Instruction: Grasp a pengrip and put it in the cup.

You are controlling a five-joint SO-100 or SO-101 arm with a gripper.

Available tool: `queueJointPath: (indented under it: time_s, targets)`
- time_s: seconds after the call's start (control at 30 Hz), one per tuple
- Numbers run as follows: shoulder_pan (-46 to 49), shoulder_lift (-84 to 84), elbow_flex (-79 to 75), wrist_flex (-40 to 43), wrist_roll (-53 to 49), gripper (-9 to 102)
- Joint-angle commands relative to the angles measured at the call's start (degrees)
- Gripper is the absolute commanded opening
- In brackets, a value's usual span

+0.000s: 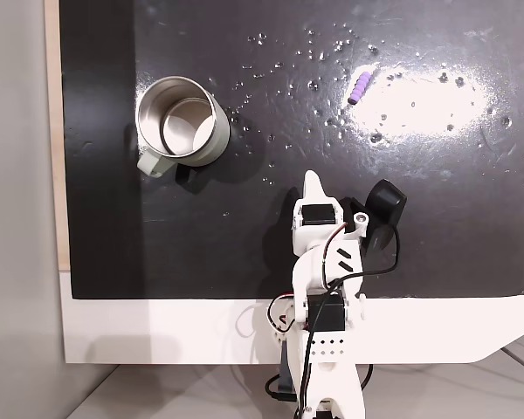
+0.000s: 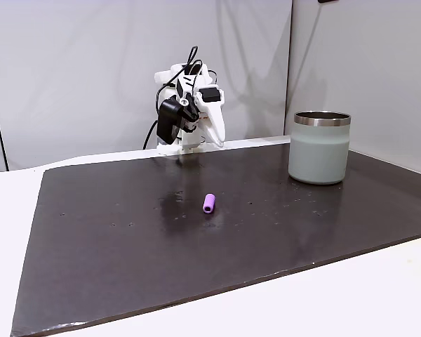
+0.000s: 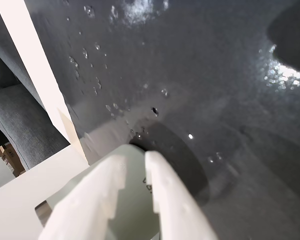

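Big black mat across most of the frame in a fixed view, shiny and wet-looking, with tiny bumps and a bright white glare at the upper right. White table under the mat, seen along the bottom. Thin strip of light wood down the left edge. Plain grey wall at far left.

Pale grey wall behind the table in a fixed view, with soft shadows. Straight seam in the wall, upper right.

Grey cloth seat at the left of the wrist view, beside a white edge.
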Motion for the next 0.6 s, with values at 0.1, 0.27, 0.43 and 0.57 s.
queueJointPath:
  time_s: [0.1,0.27,0.43,0.57]
  targets:
    - [1.23,0.88,-0.88,0.44,-2.9,0]
    - [4.31,0.88,-7.56,4.57,-10.9,0]
    - [6.5,-5.36,-16.17,5.71,-18.54,0]
    - [8.0,-18.9,-26.54,5.71,-21.01,0]
